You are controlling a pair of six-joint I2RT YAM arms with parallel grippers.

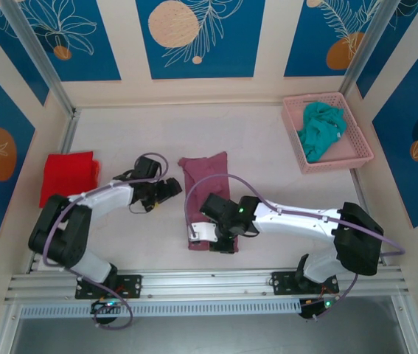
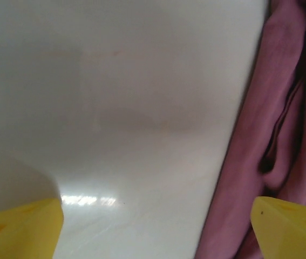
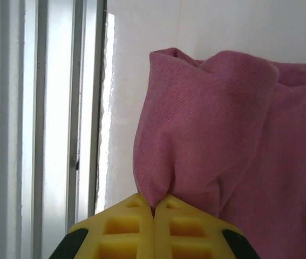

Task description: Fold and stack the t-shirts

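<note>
Here, R gripper [image 3: 154, 208] had its fingers pressed together, pinching the near edge of the mauve t-shirt [image 1: 205, 175], mid-table [image 1: 267, 140]. L gripper [image 2: 158, 216] hung w/ fingers spread, just beside that shirt's left edge. The red t-shirt [image 1: 67, 175] lay folded far left; the teal t-shirt [image 1: 321, 129] sat in the pink basket [image 1: 362, 144].
</note>
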